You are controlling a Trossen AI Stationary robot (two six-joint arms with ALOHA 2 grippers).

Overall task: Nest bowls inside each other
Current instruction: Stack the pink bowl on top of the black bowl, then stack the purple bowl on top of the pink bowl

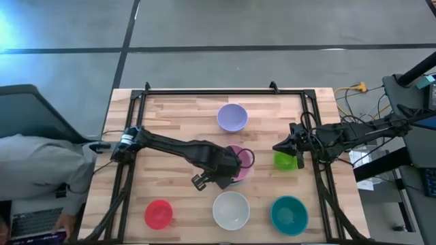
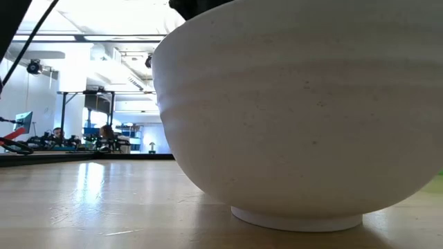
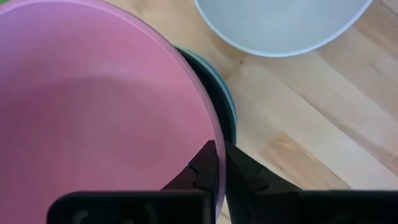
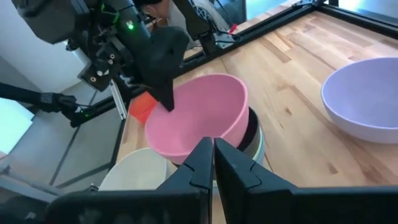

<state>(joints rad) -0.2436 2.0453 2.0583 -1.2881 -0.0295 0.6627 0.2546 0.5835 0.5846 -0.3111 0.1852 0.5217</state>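
My left gripper (image 1: 230, 167) is shut on the pink bowl (image 1: 236, 151) at the table's middle. The pink bowl (image 4: 199, 121) sits tilted in a black bowl (image 4: 250, 132), which sits in a mint green bowl (image 4: 259, 149). My right gripper (image 1: 281, 145) is shut, its fingers (image 4: 200, 163) pointing at this stack from the right, touching nothing that shows. A lime green bowl (image 1: 285, 161) lies partly under it. The lavender bowl (image 1: 231, 117), red bowl (image 1: 158, 214), white bowl (image 1: 231, 209) and teal bowl (image 1: 289, 214) stand upright on the table. No blue bowl shows. My left gripper pinches the pink bowl's rim (image 3: 216, 140) on its near-left side, one finger (image 3: 204, 167) inside the bowl and one (image 3: 244, 173) outside. The fingers slant down from the table's left. The bowl is tilted, its underside resting in the black bowl (image 3: 214, 87).
The white bowl (image 2: 297, 117) fills the low view, close to the camera. A black frame (image 1: 204, 91) runs round the table's edges. Bare wood lies between the stack and the lavender bowl (image 4: 364, 99). A person in grey (image 1: 34, 167) sits off the table's left edge.
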